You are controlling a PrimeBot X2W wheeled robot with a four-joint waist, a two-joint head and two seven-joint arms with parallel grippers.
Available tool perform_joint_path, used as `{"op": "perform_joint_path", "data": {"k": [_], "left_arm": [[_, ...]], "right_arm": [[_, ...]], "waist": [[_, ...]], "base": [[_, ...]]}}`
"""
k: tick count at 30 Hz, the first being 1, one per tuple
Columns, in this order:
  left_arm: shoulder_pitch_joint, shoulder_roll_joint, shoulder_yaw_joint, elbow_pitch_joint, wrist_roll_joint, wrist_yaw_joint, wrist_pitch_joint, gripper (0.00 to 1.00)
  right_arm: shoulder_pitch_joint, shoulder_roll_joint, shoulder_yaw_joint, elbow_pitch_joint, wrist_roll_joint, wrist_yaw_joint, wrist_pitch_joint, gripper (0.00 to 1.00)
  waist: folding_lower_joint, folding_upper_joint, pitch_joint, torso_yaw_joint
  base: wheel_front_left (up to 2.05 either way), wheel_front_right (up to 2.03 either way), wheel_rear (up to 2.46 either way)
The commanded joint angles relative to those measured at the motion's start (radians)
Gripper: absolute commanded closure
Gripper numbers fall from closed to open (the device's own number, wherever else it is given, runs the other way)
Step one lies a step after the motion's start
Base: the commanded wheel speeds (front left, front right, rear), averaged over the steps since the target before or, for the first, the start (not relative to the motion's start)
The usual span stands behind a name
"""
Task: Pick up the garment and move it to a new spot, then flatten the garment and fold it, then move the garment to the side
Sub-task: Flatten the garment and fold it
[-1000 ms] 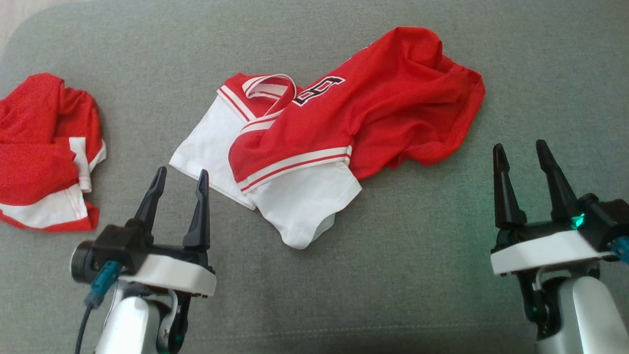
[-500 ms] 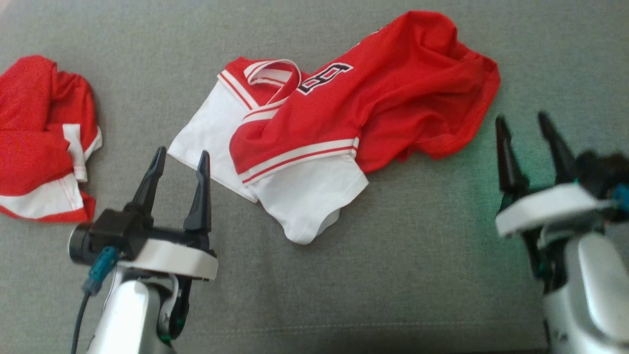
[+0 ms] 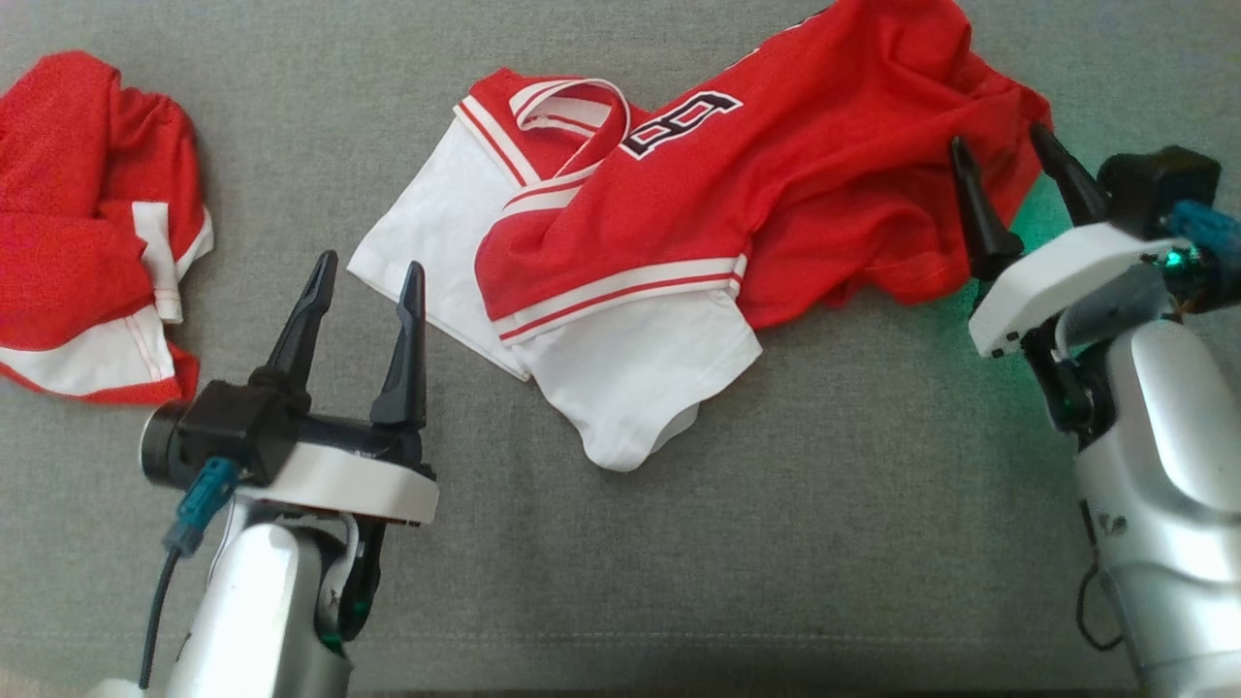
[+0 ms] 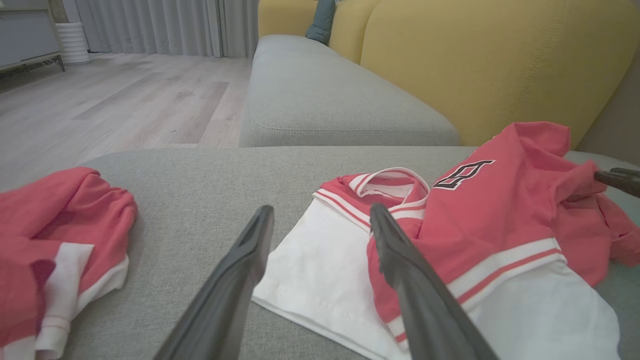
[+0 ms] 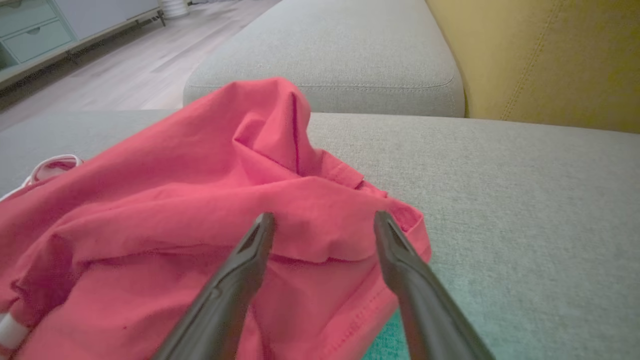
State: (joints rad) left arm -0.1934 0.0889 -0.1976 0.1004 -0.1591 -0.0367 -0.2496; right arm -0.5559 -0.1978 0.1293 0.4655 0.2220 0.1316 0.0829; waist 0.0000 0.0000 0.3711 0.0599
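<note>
Jaws wide open both sides, nothing held. Shirt point(image 3: 776, 184) crumpled mid-sofa point(image 3: 873, 485), toward back edge; right jaws over its hem point(image 3: 902, 276), left jaws just short of white sleeve point(image 3: 436, 252). Pickup not yet done; flatten, fold, move aside remain.

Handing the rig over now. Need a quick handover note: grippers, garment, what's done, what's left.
Left gripper: open, empty, just short of the white sleeve of the jersey.
Right gripper: open, empty, fingertips over its crumpled red hem.
The jersey lies bunched on the grey sofa cushion; a second red garment lies to its left.
Done: nothing; no grip yet.
Left: pick up, move, flatten, fold, set aside.
</note>
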Motion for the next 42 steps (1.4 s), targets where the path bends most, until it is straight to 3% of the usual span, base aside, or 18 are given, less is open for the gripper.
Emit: {"op": "perform_joint_path", "data": {"k": [1,2,3,11,16,26,33,34,35,42], "left_arm": [[-0.030,0.008,0.029,-0.028,0.006,-0.002,-0.012,0.00],[-0.031,0.007,0.030,-0.026,0.006,-0.003,-0.012,0.00],[-0.032,0.006,0.030,-0.025,0.007,-0.004,-0.012,0.00],[-0.032,0.001,0.037,-0.025,0.011,-0.008,-0.012,0.00],[-0.024,-0.002,0.039,-0.023,0.014,-0.010,-0.012,0.00],[0.009,-0.005,0.046,-0.021,0.018,-0.011,-0.012,0.00],[0.016,0.000,0.052,-0.020,0.021,-0.011,-0.012,0.00],[0.018,0.001,0.053,-0.019,0.021,-0.011,-0.012,0.00],[0.021,0.001,0.054,-0.018,0.021,-0.010,-0.012,0.00],[0.040,0.004,0.060,-0.012,0.018,-0.004,-0.012,0.00]], "right_arm": [[-0.020,-0.003,0.020,-0.024,0.009,-0.001,0.003,0.27],[-0.030,-0.004,0.023,-0.008,0.011,-0.001,0.001,0.58],[-0.037,-0.005,0.027,0.007,0.012,-0.001,-0.002,1.00],[-0.046,-0.004,0.062,0.047,0.051,-0.001,-0.056,1.00],[0.015,0.001,0.067,-0.044,0.044,-0.001,-0.136,1.00],[0.433,0.102,0.001,-0.368,-0.063,-0.001,-0.115,1.00],[0.615,0.145,-0.028,-0.398,-0.034,-0.001,-0.085,1.00],[0.620,0.146,-0.027,-0.396,-0.025,-0.001,-0.089,0.69],[0.619,0.147,-0.025,-0.396,-0.017,-0.001,-0.096,0.03],[0.558,0.147,-0.005,-0.465,-0.028,-0.001,-0.157,0.00]], "waist": [[0.0000,0.0000,-0.001,0.000],[0.0000,0.0000,-0.001,-0.001],[0.0000,0.0000,-0.002,-0.001],[0.0000,0.0000,-0.008,-0.010],[0.0000,0.0000,-0.025,-0.014],[0.0000,0.0000,-0.064,-0.024],[0.0000,0.0000,-0.075,-0.037],[0.0000,0.0000,-0.078,-0.040],[0.0000,0.0000,-0.081,-0.044],[0.0000,0.0000,-0.104,-0.054]], "base": [[0.00,0.00,0.00],[0.00,0.00,0.00],[0.00,0.00,0.00],[0.00,0.00,0.00],[0.00,0.00,0.00],[0.00,0.00,0.00],[0.00,0.00,0.00],[0.00,0.00,0.00],[0.00,0.00,0.00],[0.00,0.00,0.00]]}}
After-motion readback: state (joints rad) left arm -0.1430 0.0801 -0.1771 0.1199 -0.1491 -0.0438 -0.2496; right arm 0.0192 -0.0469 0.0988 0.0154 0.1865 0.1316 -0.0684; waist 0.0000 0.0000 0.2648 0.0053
